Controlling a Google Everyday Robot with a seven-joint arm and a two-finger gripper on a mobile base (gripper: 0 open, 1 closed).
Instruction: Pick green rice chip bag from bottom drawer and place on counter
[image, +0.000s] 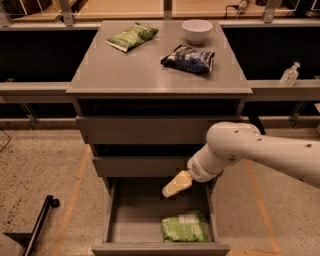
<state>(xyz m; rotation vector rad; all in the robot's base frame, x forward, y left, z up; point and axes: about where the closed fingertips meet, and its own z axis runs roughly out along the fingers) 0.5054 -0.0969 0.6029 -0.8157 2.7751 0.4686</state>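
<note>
Gripper (176, 184) is hovering above the open bottom drawer (135, 215), grip unreadable, clear of the bag | green rice chip bag (185, 227) is lying near-right in the drawer | counter (140, 75) is carrying blue-white bag (188, 58), darker green bag (132, 36), bowl (197, 30)

Up top: flat dark-green bag (132, 37) back L, white bowl (197, 31) back R, blue & white bag (188, 58) just in front of bowl. Clear bottle (290, 75) on R side rail (280, 90). Black pole (40, 226) on floor, btm L. Gripper (177, 184) low, below middle drawer (140, 166).
</note>
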